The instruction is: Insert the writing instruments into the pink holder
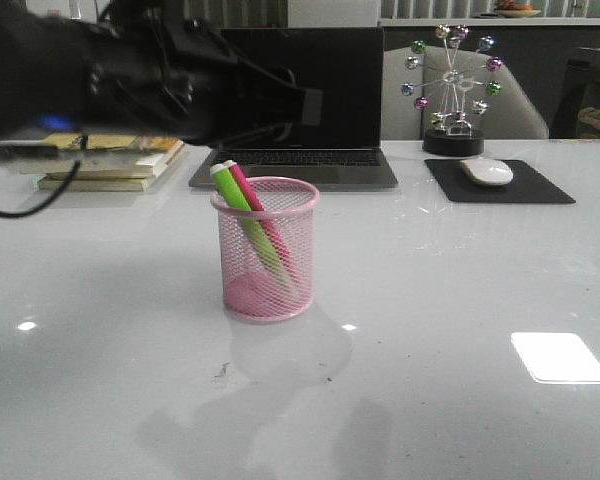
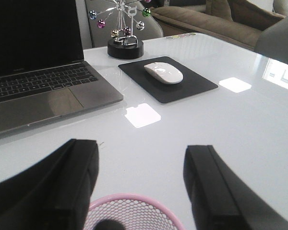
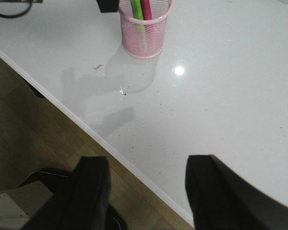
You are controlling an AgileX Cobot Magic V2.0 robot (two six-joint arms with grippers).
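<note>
- Looking across the white bench (image 1: 460, 300), we see the pink holder (image 1: 267, 250) standing upright near its middle, with both markers already inside.
- We find the lime green marker (image 1: 238, 190) and the magenta pink marker (image 1: 250, 192) side by side in the cup, both leaning toward the bench's left edge, their tops rising above the rolled rim.
- We see the left pincer (image 2: 140, 184) raised above the holder with its two dark fingers (image 2: 72, 182) spread wide and nothing between them; in its wrist view the holder's rim (image 2: 134, 213) shows just beneath the gap.
- From the front the left arm (image 1: 130, 75) reaches in from the left edge, above and in front of the cup, clear of both markers.
- We see the right pincer (image 3: 146, 191) also spread open and empty, out past the near edge of the bench over the floor, well apart from the holder (image 3: 144, 33).
- Toward the far edge we note a laptop (image 1: 305, 110), a stack of books (image 1: 110, 160), a white mouse (image 1: 487, 171) on a black pad (image 1: 500, 185), and a ferris-wheel ornament (image 1: 452, 95).
</note>
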